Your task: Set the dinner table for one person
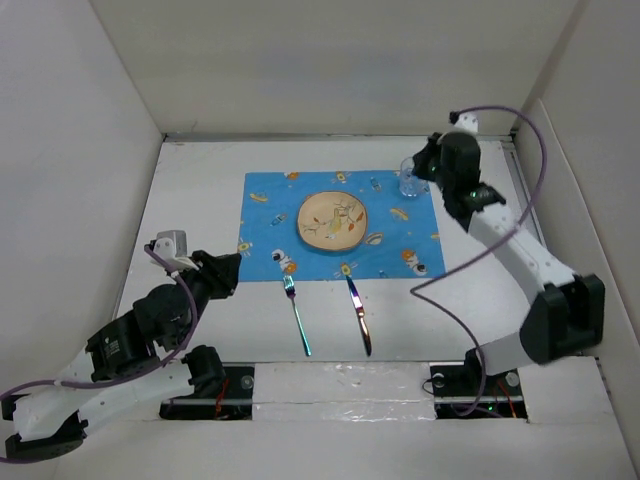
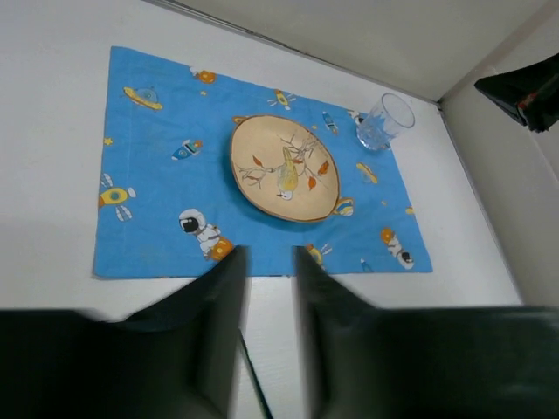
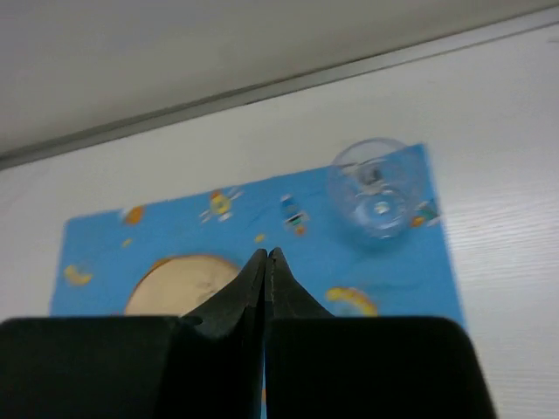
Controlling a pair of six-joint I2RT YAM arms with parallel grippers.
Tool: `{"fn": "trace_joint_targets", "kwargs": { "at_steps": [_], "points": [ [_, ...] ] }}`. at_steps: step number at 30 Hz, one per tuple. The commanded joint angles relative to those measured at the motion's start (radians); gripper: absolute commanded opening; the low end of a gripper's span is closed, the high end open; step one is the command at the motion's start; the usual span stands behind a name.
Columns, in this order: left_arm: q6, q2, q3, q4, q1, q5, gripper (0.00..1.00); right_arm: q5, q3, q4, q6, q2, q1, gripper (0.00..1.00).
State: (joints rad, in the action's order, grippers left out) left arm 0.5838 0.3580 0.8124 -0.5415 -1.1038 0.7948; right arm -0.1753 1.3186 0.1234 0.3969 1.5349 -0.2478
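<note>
– On the dinner table [image 1: 190,200], how are the arms posed?
– The left gripper [image 2: 266,253] is held high, narrowly parted and empty. The right gripper [image 3: 265,257] is extended near the glass [image 3: 376,188], fingers pressed together.

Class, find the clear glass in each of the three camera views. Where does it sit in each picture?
Top external: the glass is right of centre, at the far right corner of the placemat.
Left wrist: upper right, same corner.
Right wrist: right of centre, same corner.
Shared landmark: the blue placemat.
</note>
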Motion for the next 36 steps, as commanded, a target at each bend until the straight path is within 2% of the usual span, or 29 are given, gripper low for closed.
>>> {"fn": "trace_joint_targets", "kwargs": {
  "at_steps": [1, 2, 3, 8, 9, 10, 11, 13, 14, 19, 22, 28, 36],
  "points": [
    [-0.016, -0.028, 0.008, 0.041, 0.002, -0.017, 0.16, 0.105, -0.32, -0.217, 0.057, -0.152, -0.236, 0.0],
    [-0.015, -0.031, 0.007, 0.041, 0.002, -0.023, 0.02, 0.102, -0.361, -0.215, 0.066, -0.177, -0.284, 0.0],
    [-0.019, -0.04, 0.005, 0.048, 0.002, -0.029, 0.0, 0.061, -0.393, -0.15, 0.071, -0.223, -0.335, 0.0],
    [-0.016, -0.037, 0.008, 0.048, 0.002, -0.037, 0.01, -0.121, -0.533, 0.146, 0.195, -0.36, -0.661, 0.0],
    [-0.015, -0.039, 0.008, 0.045, 0.002, -0.039, 0.06, -0.163, -0.544, 0.254, 0.223, -0.383, -0.694, 0.04],
    [-0.013, -0.04, 0.01, 0.044, 0.002, -0.037, 0.17, -0.19, -0.55, 0.306, 0.256, -0.43, -0.721, 0.25],
    [-0.01, -0.042, 0.008, 0.043, 0.002, -0.043, 0.21, -0.202, -0.556, 0.355, 0.307, -0.446, -0.741, 0.37],
    [-0.015, -0.054, 0.007, 0.052, 0.002, -0.049, 0.28, -0.168, -0.578, 0.424, 0.339, -0.479, -0.795, 0.58],
    [-0.016, -0.059, 0.004, 0.057, 0.002, -0.054, 0.3, -0.158, -0.588, 0.427, 0.374, -0.484, -0.815, 0.6],
    [-0.022, -0.077, 0.002, 0.064, 0.002, -0.062, 0.31, -0.161, -0.613, 0.43, 0.412, -0.402, -0.924, 0.61],
    [-0.021, -0.08, 0.001, 0.064, 0.002, -0.062, 0.31, -0.236, -0.572, 0.441, 0.411, -0.288, -0.978, 0.59],
    [-0.019, -0.08, 0.001, 0.061, 0.002, -0.065, 0.31, -0.262, -0.544, 0.369, 0.396, -0.124, -0.993, 0.55],
    [-0.019, -0.079, 0.001, 0.061, 0.002, -0.063, 0.31, -0.259, -0.547, 0.322, 0.418, -0.012, -0.993, 0.5]
  ]
}}
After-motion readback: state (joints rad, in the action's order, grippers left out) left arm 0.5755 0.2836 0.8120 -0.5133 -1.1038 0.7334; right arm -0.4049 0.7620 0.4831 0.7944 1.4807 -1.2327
